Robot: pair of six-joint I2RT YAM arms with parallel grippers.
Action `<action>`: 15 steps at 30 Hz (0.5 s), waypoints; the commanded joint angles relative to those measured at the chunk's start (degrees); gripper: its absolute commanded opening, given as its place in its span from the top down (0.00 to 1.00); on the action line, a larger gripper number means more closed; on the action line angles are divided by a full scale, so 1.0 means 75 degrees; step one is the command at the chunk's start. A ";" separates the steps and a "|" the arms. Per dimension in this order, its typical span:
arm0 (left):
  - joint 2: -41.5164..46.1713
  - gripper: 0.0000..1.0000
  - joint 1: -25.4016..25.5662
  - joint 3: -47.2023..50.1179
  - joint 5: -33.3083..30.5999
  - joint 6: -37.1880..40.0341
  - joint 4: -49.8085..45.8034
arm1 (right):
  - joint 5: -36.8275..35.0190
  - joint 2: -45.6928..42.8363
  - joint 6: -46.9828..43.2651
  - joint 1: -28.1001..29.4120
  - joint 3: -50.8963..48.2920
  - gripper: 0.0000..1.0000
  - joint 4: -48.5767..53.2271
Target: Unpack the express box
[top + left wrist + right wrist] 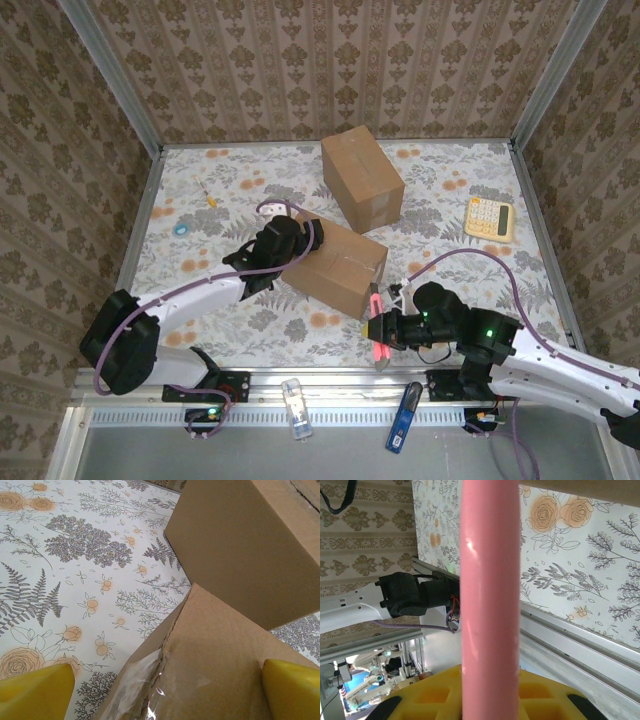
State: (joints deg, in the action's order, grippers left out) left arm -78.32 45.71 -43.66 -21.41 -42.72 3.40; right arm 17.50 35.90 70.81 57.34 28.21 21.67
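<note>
The express box, brown cardboard sealed with clear tape, lies in the middle of the floral table. My left gripper is at its left end, open. One yellow finger is over the table and the other sits over the box top. The box's taped corner lies between them. My right gripper hovers just off the box's near right corner. It is shut on a pink rod-shaped tool that stands up between its yellow jaws.
A second cardboard box stands just behind the first, nearly touching it. A yellow calculator lies at the right. A small yellow item and a blue one lie at the left. The metal table rail runs close by the right gripper.
</note>
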 commanded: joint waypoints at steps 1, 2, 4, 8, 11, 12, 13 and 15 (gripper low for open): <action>-0.1315 0.05 0.0033 0.1031 0.0488 -0.0018 -0.3515 | 0.0047 -0.0244 -0.0465 0.0230 0.0738 1.00 0.0840; -0.1263 0.05 0.0028 0.1000 0.0522 0.0024 -0.3523 | -0.0228 -0.0300 -0.0584 0.0229 0.0939 1.00 0.1291; -0.1037 0.04 0.0043 0.0851 0.0594 0.0177 -0.3618 | -0.0744 -0.0457 -0.0835 0.0169 0.1431 1.00 0.2316; -0.0546 0.02 0.0037 0.0210 0.0601 0.0740 -0.4071 | -0.1428 -0.0763 -0.1335 -0.0123 0.2204 1.00 0.3620; -0.0193 0.00 0.0038 -0.0464 0.0563 0.1306 -0.4414 | -0.1514 -0.0712 -0.1780 -0.0476 0.2449 1.00 0.3935; -0.0095 0.00 0.0018 -0.0719 0.0535 0.1482 -0.4524 | -0.1524 -0.0615 -0.1917 -0.0600 0.2461 1.00 0.3933; -0.0035 0.00 -0.0001 -0.0990 0.0528 0.1671 -0.4634 | -0.1520 -0.0484 -0.2033 -0.0731 0.2451 1.00 0.3905; 0.0034 0.00 -0.0085 -0.1491 0.0626 0.2038 -0.4810 | -0.1568 -0.0205 -0.2235 -0.0993 0.2397 1.00 0.3826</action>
State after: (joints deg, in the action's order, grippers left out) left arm -77.12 45.39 -53.58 -20.08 -36.12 -13.82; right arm 8.88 31.97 58.57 51.81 46.02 46.65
